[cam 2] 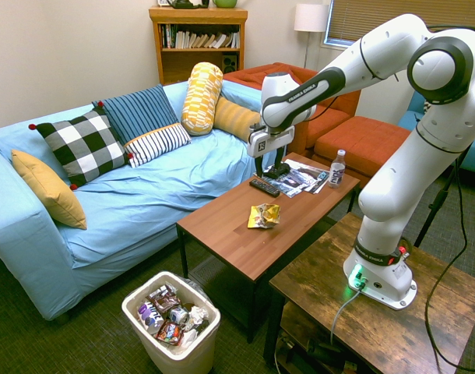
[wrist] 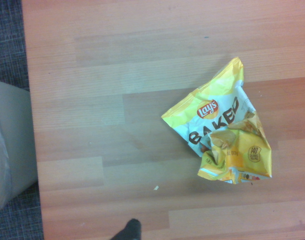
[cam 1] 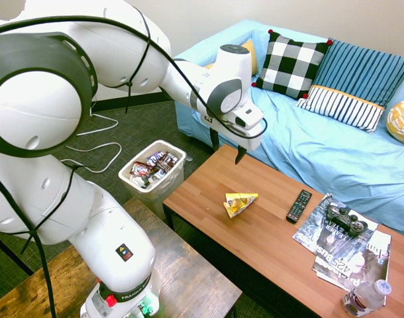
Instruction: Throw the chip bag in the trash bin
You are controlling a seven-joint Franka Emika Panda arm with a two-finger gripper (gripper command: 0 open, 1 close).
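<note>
Claw [cam 1: 227, 147] spread wide, fingers down, the arm reaches above the coffee table [cam 1: 215, 175], where the chip bag [cam 1: 240, 204] lies between the trash bin [cam 1: 153, 173] and remote [cam 1: 299, 206]. From the second exterior view, magazines [cam 2: 298, 178] and a bottle [cam 2: 337, 168] sit beyond.

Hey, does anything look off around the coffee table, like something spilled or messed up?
The chip bag lies crumpled on the coffee table, with a tiny pale crumb near it. I see no spill, and the bottle stands upright.
</note>
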